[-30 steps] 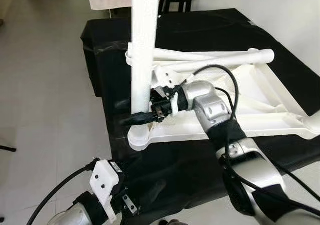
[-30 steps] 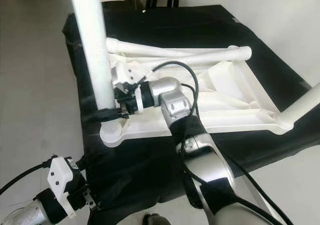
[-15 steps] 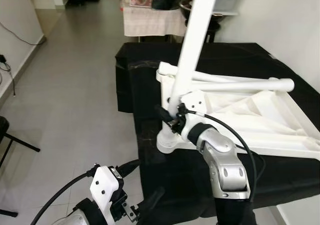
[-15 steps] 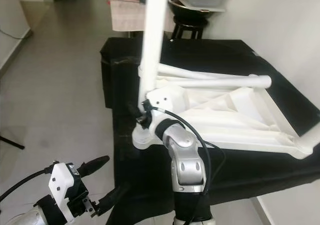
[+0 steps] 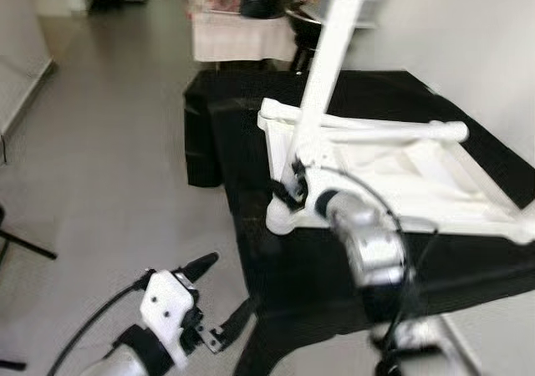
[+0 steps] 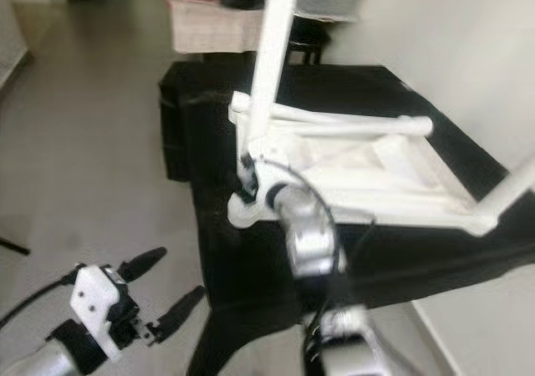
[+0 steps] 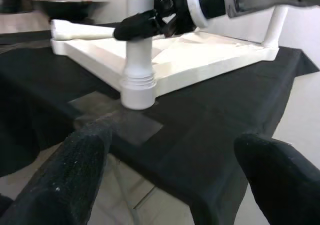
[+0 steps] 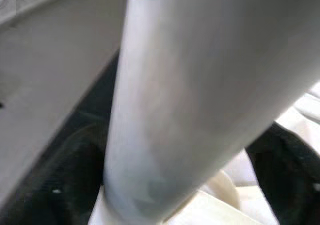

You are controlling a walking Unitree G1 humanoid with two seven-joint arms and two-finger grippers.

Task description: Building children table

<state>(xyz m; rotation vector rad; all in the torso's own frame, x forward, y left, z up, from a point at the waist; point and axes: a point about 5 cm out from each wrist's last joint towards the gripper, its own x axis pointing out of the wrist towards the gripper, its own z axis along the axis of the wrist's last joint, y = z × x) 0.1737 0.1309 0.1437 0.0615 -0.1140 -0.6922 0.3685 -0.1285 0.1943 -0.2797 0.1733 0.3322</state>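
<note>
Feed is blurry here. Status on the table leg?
Right gripper shut on leg, upright in corner socket. Left gripper open, low, off table. Nothing blocking.

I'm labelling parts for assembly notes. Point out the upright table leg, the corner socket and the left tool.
Upright table leg (image 5: 320,92), left eye view, mid-shaft.
Corner socket (image 7: 138,89), left wrist view, ribbed collar.
Left tool (image 6: 163,287), right eye view, between fingertips.

robot body, as seen

two silver arms with black joint bands. right arm (image 5: 368,246): shiny rounded silver housing, thin black cable looping along it, white bracket at the wrist. left arm (image 6: 50,355): black cuff, boxy white wrist mount with dark screw holes, black cable trailing behind. left gripper (image 6: 163,288): two long tapered black fingers, small metal bracket at the base.
</note>
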